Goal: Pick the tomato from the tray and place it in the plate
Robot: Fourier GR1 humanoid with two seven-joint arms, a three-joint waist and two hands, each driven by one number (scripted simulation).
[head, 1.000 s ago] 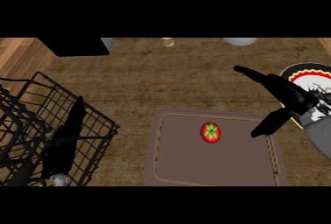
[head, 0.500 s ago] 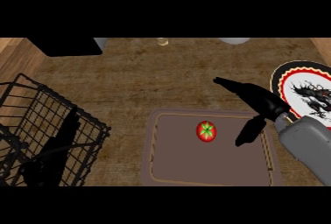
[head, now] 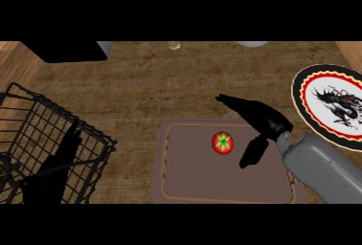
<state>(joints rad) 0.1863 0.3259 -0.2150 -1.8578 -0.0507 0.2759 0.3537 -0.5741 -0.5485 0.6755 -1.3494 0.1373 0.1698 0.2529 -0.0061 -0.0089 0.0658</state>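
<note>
Just beside tomato (head: 222,142), right hand (head: 259,122) spread over tray (head: 205,178), plate (head: 332,107) well right.

We see a desk (head: 155,91) whose top looks rough and matt, a mottled brown like coarse stone, with a smooth wooden strip (head: 13,62) along its left side. The tray (head: 191,184) is plain matt brown with a thin paler line near its rim. The tomato (head: 222,142) looks smooth and slightly glossy. The plate (head: 308,98) resembles glazed, printed ceramic. The wire basket (head: 42,119) looks like black metal. The right hand (head: 263,120) is matt black, its forearm (head: 322,167) smooth grey.
</note>
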